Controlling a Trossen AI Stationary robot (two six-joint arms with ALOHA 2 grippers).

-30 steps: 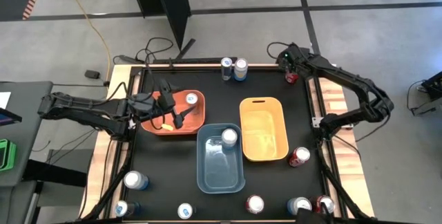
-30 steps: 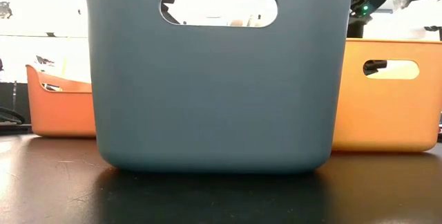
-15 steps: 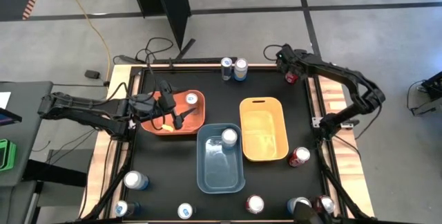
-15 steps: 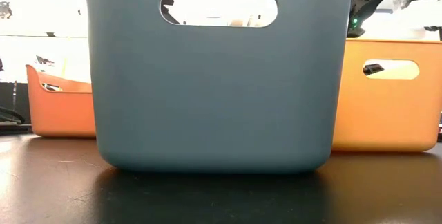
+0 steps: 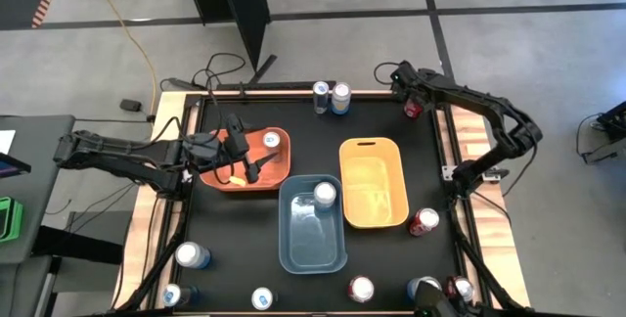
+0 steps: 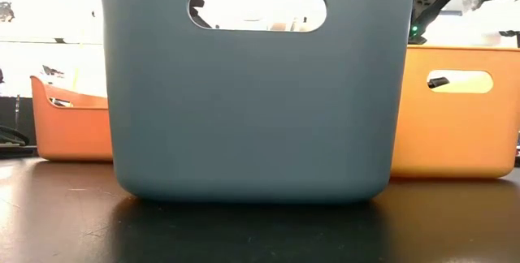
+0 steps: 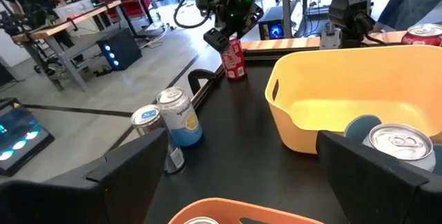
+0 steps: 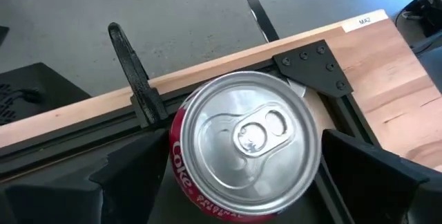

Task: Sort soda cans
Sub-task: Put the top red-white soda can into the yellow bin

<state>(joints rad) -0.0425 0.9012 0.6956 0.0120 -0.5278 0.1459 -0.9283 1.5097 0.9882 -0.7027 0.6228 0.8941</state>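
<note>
1. My right gripper [image 5: 411, 95] hangs directly above the red can [image 8: 243, 146] at the table's far right corner; fingers apart, straddling it.
2. The can stands upright, long axis vertical.
3. My left gripper [image 5: 252, 165] waits open over the orange bin [image 5: 279, 173], well apart.
4. Since half a second ago, the right wrist has barely shifted.

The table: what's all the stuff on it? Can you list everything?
soda cans: twelve, silver tops, bodies red, blue or silvery; two at the far edge, one red in the far right corner, one in the orange bin, one in the blue bin, one red beside the yellow bin, six along the near edge
orange bin: one, left
blue bin: one, middle
yellow bin: one, right of middle
table: one, black, wooden rim
left gripper: open, over the orange bin
right gripper: over the corner red can
</note>
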